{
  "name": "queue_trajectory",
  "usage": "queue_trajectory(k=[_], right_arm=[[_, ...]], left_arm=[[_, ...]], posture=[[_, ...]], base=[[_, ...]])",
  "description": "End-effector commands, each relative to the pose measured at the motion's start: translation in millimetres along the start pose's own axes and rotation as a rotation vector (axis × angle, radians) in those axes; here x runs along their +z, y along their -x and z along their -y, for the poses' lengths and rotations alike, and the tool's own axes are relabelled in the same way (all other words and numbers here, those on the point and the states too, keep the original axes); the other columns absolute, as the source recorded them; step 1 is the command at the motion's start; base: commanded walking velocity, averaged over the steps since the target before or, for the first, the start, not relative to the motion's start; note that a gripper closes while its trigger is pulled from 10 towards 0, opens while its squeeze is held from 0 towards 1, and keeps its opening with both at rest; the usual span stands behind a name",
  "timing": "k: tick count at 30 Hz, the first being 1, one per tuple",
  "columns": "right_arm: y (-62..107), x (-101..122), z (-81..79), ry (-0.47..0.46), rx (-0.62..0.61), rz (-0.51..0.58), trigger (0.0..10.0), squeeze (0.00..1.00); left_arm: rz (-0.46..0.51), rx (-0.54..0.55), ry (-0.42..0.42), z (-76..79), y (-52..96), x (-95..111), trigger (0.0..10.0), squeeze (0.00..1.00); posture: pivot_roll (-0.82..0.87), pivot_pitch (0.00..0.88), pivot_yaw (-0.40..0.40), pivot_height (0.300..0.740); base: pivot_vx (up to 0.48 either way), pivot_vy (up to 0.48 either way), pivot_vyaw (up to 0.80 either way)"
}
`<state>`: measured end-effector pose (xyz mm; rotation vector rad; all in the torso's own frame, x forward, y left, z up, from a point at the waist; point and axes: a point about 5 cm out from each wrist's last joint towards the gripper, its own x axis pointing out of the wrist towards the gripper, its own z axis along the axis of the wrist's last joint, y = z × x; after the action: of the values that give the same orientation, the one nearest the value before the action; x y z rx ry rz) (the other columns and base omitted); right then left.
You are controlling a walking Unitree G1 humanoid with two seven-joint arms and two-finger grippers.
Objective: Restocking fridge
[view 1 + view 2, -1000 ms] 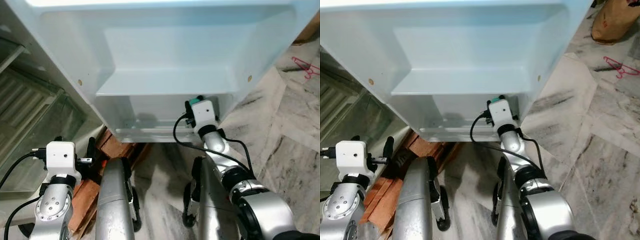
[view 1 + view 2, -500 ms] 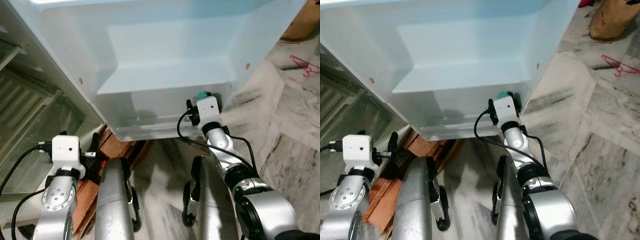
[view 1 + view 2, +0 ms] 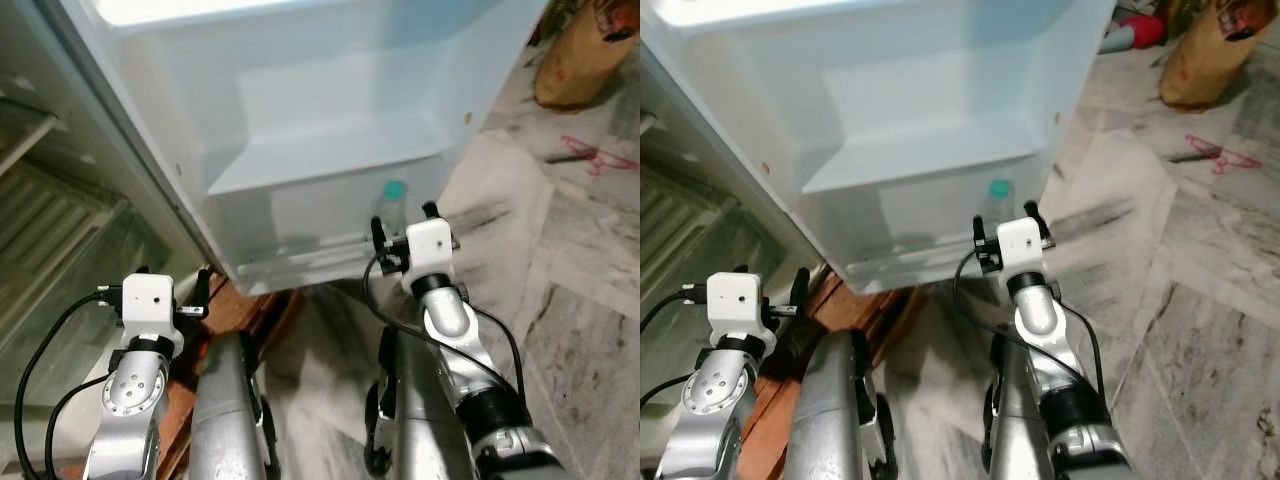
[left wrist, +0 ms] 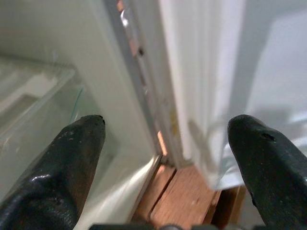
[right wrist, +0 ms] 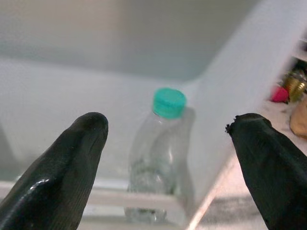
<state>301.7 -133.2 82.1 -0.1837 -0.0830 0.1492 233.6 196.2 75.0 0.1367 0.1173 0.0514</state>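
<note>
Black jaws of the right gripper point(image 5: 165, 158) stand wide apart and empty, now drawn back from the bottle point(image 5: 160, 143), which stands upright with its green cap point(image 5: 169, 102) in the lowest bin of the fridge door point(image 3: 300, 110), at about 12 o'clock from the wrist. A second ago that gripper was still inside the bin; so the bottle seems delivered and let go. The left gripper point(image 4: 168, 158), jaws also spread and empty, hangs at 9 o'clock by the wooden plinth point(image 4: 177, 201) under the fridge.
</note>
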Motion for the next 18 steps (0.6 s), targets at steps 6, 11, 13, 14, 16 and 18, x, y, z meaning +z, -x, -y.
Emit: queue_trajectory(k=[6, 11, 13, 14, 16, 18], right_arm=[[36.9, -17, -6.1, -0.116, 0.012, -0.098, 10.0, 0.0], [48.0, -18, -2.2, -0.153, -0.036, -0.085, 10.0, 0.0], [47.9, -17, -1.1, -0.163, -0.045, -0.078, 10.0, 0.0], [45.2, -15, -0.5, -0.154, -0.05, -0.066, 10.0, 0.0], [40.3, -9, 0.4, -0.142, -0.052, -0.051, 10.0, 0.0], [33.3, 1, 2.5, -0.149, -0.059, -0.018, 10.0, 0.0]], left_arm=[[-0.035, -0.011, 0.002, 3.8, 2.6, -16, 10.0, 0.0], [-0.025, -0.04, 0.015, 13.6, -2.6, -17, 10.0, 0.0], [-0.017, -0.047, 0.017, 15.8, -4.7, -16, 10.0, 0.0], [-0.006, -0.053, 0.021, 18.1, -8.9, -14, 10.0, 0.0], [0.013, -0.058, 0.025, 20.4, -16.1, -11, 10.0, 0.0], [0.04, -0.064, 0.026, 22.4, -25.5, -6, 10.0, 0.0]], posture=[[0.01, 0.0, 0.052, 0.55], [-0.01, 0.0, 0.06, 0.55], [-0.01, 0.0, 0.066, 0.55], [-0.02, 0.0, 0.075, 0.555], [-0.03, 0.0, 0.079, 0.565], [-0.04, 0.0, 0.075, 0.585]], base=[[0.0, 0.0, 0.0], [0.0, 0.0, 0.0], [0.0, 0.0, 0.0], [0.0, 0.0, 0.0], [0.0, 0.0, 0.0], [0.0, 0.0, 0.0]])
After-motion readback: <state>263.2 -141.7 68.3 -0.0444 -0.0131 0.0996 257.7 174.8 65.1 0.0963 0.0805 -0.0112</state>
